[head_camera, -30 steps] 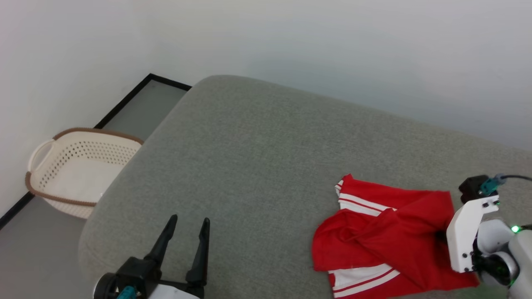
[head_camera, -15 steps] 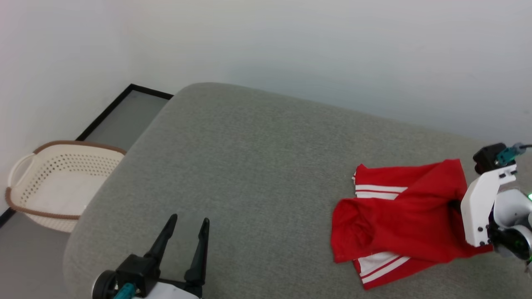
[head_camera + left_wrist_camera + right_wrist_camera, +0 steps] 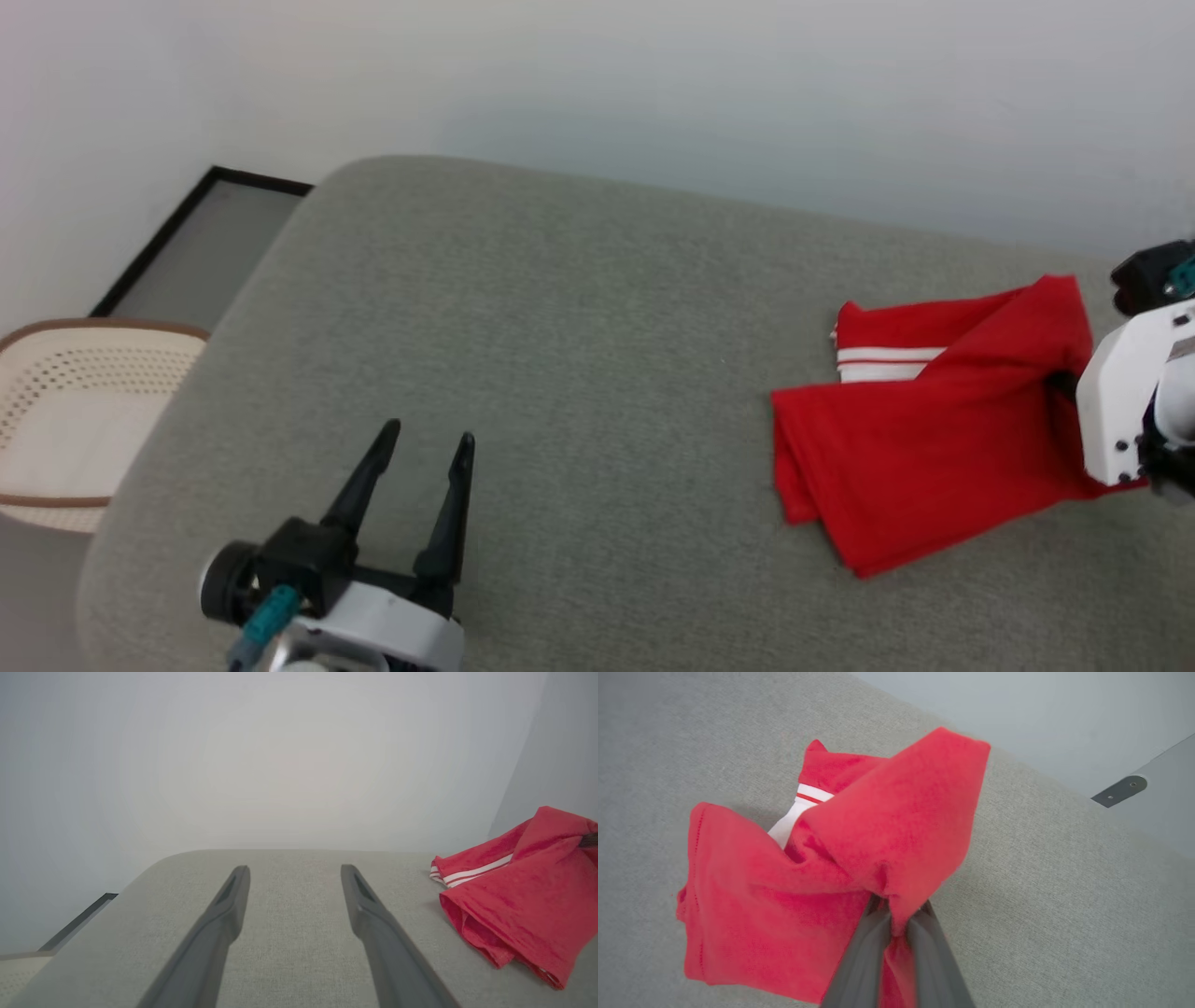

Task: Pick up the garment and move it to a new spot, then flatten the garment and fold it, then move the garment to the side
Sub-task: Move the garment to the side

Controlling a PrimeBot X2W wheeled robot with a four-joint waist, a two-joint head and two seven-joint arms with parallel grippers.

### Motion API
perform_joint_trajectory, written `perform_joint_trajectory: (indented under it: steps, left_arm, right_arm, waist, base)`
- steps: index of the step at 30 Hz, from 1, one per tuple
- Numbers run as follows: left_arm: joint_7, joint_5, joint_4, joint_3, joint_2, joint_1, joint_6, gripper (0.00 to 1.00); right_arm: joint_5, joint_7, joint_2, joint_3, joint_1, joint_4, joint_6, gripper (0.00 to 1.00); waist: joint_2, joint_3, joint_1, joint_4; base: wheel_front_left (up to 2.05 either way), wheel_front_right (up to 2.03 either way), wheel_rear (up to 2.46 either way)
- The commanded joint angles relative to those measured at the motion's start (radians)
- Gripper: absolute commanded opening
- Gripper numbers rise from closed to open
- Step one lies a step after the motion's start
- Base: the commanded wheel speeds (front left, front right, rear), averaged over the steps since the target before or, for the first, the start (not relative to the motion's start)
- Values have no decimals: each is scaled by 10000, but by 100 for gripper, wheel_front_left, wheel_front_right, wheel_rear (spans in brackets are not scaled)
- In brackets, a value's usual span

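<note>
The garment [image 3: 934, 420] is a red shirt with white striped trim, bunched and folded over at the right of the grey cushion [image 3: 579, 373]. My right gripper [image 3: 896, 910] is shut on a fold of the garment [image 3: 840, 858], which drapes away from its fingers; in the head view its white wrist sits at the garment's right edge. My left gripper [image 3: 425, 439] stands open over bare cushion at the lower left, well apart from the cloth. In the left wrist view the garment [image 3: 518, 891] lies to the right of the open left gripper [image 3: 294, 870].
A cream perforated basket [image 3: 56, 411] with a brown rim stands on the floor left of the cushion. A pale wall runs behind the cushion, with a black-edged floor strip [image 3: 187, 233] in the corner. The cushion's left and middle parts are bare.
The head camera has swung, shifting the whole scene. The right gripper has dragged the garment toward the far right, and the cloth has folded more compactly, hiding the lower white trim. Left gripper moved a little, still open.
</note>
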Motion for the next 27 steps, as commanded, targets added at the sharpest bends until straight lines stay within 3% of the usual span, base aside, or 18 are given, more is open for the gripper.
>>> perform_joint_trajectory:
  steps: [1, 27]
  left_arm:
    - [-15, -50, -45, -64, 104, -265, -22, 100]
    - [-15, -96, -200, -715, 1235, -2674, -21, 100]
  right_arm:
    - [64, -86, -147, 23, -272, 38, -18, 0]
    - [502, -992, -1762, 51, -2129, 565, -19, 0]
  waist:
    - [0, 484, 0, -480]
    - [0, 2947, 0, -2990]
  base:
    - [0, 0, 0]
    - [0, 0, 0]
